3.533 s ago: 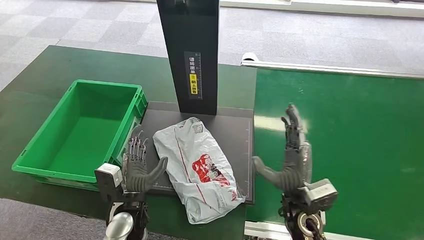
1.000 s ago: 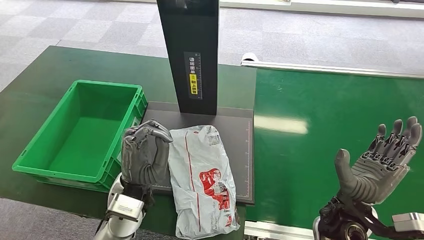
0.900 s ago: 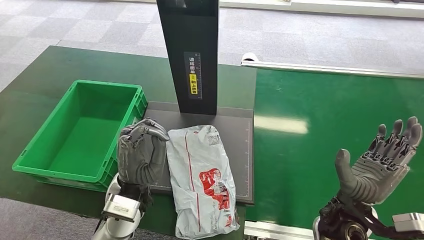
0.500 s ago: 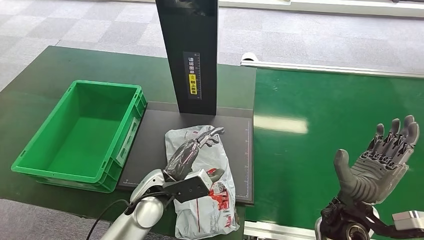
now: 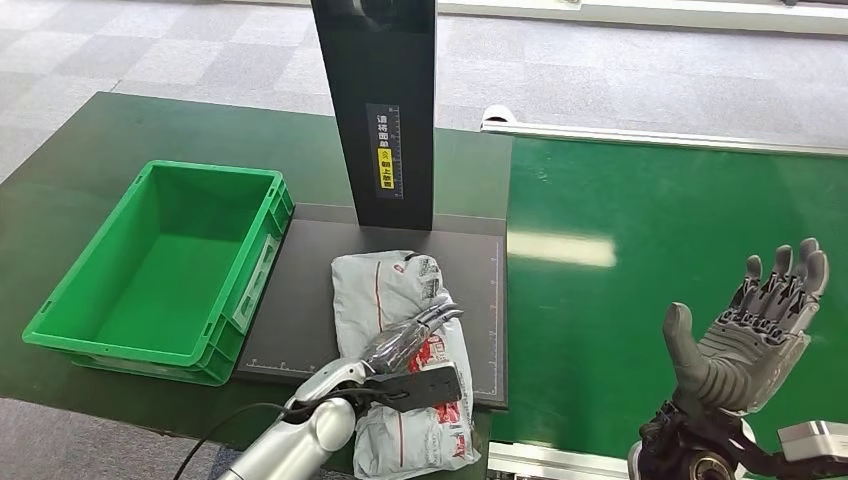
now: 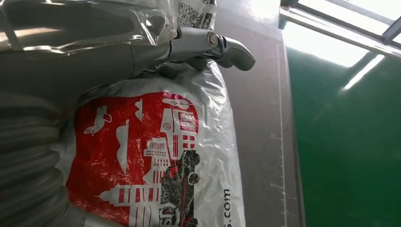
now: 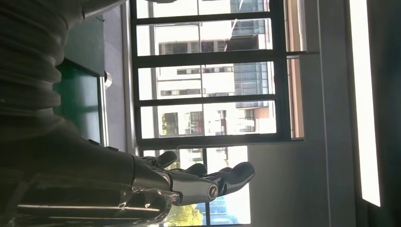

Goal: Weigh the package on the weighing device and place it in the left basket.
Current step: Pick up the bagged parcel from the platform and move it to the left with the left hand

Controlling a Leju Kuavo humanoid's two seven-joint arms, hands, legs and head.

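Note:
The package, a grey plastic mail bag with a red print, lies on the black weighing plate in front of the scale's black column. My left hand rests flat on top of the bag's middle, fingers stretched toward the far right. The left wrist view has those fingers lying across the package; the thumb is hidden. My right hand hovers open, palm up and fingers spread, above the green belt at the near right. The right hand holds nothing.
An empty green basket stands left of the weighing plate, its long side touching the plate's edge. A green conveyor belt with a metal rail runs along the right. Grey carpet floor lies beyond the table.
My left hand moved from the bag's left edge onto its top, then sank flat on it. The bag turned straighter and bunched a little. The right hand stayed raised and open at the near right.

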